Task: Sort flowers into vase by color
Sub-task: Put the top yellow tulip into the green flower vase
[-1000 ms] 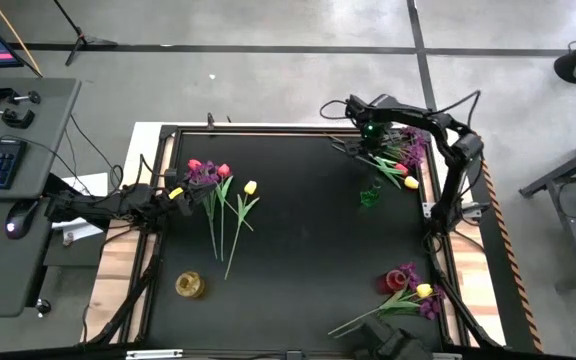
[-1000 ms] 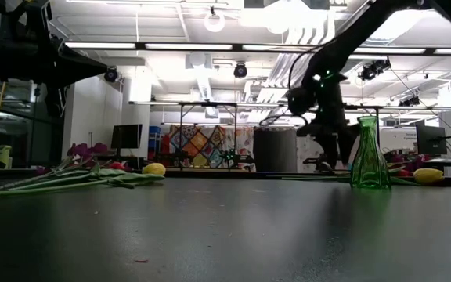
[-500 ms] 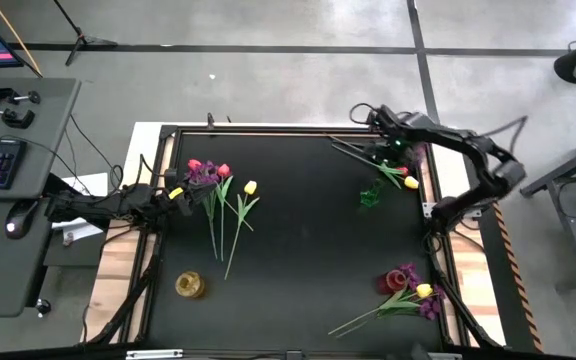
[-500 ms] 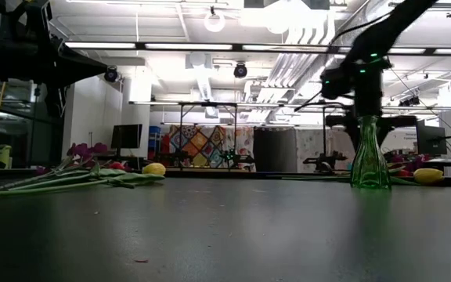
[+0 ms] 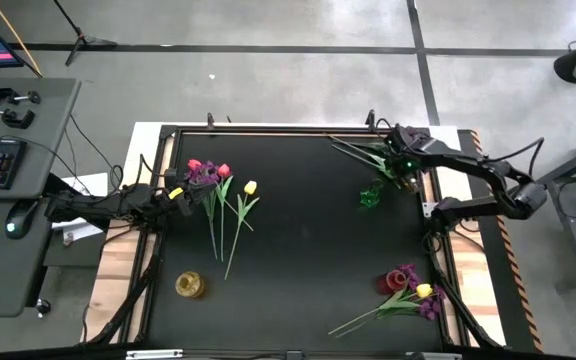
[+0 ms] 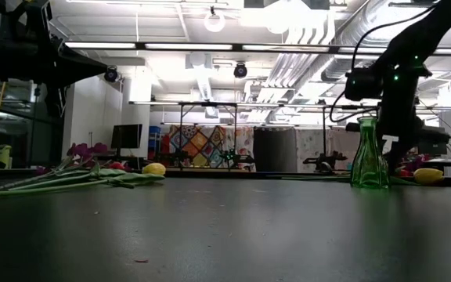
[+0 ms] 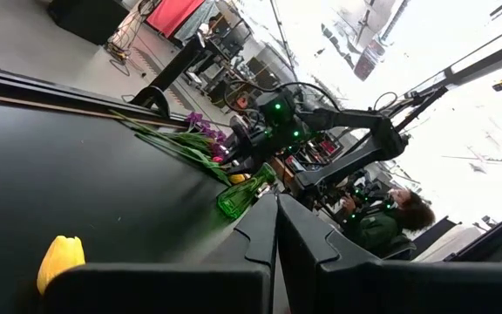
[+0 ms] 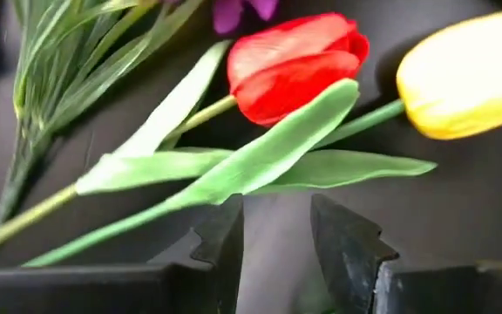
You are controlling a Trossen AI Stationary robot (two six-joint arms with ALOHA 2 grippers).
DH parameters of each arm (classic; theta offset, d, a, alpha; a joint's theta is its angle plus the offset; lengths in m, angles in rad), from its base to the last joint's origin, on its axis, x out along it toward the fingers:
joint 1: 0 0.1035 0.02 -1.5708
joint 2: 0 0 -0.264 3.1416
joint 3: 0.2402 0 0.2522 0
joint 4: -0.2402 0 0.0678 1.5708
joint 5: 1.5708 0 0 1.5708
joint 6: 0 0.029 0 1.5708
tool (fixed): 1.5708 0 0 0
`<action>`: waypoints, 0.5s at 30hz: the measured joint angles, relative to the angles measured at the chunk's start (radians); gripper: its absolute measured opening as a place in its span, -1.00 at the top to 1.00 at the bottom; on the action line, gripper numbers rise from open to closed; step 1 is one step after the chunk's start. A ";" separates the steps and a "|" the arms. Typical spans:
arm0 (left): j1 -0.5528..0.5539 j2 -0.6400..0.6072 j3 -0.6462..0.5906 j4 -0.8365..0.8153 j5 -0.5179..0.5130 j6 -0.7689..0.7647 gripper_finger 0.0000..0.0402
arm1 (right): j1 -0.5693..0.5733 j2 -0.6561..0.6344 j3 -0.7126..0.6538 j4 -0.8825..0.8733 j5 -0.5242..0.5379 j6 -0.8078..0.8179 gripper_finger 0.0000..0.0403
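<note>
A pile of flowers lies at the table's far right: a red tulip, a yellow tulip, a purple spray and long green leaves. My right gripper hangs just above this pile, pointing steeply down, open, with nothing between its fingers. A green glass vase stands upright beside the pile. My left gripper waits shut at the table's left edge, level, near a second flower pile.
A yellow vase stands at the near left. A red vase stands at the near right, with a third bunch of flowers lying beside it. The table's dark middle is bare. A person sits beyond the table's right side.
My right gripper has swung from the far edge toward the table's right edge, passing behind the green vase in the low view. It has rolled about its own axis and sunk a little, ending over the far-right flower pile. The flowers and vases have kept still.
</note>
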 joint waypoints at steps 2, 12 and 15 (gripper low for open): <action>0.000 0.000 0.000 0.000 0.000 0.000 1.00 | 0.000 0.000 -0.015 0.040 0.014 0.086 0.39; 0.000 0.000 0.000 0.000 0.000 0.000 1.00 | -0.012 0.015 -0.011 0.108 0.103 0.197 0.39; 0.000 0.000 0.000 0.000 0.000 0.000 1.00 | -0.014 0.037 -0.011 0.108 0.076 0.199 0.39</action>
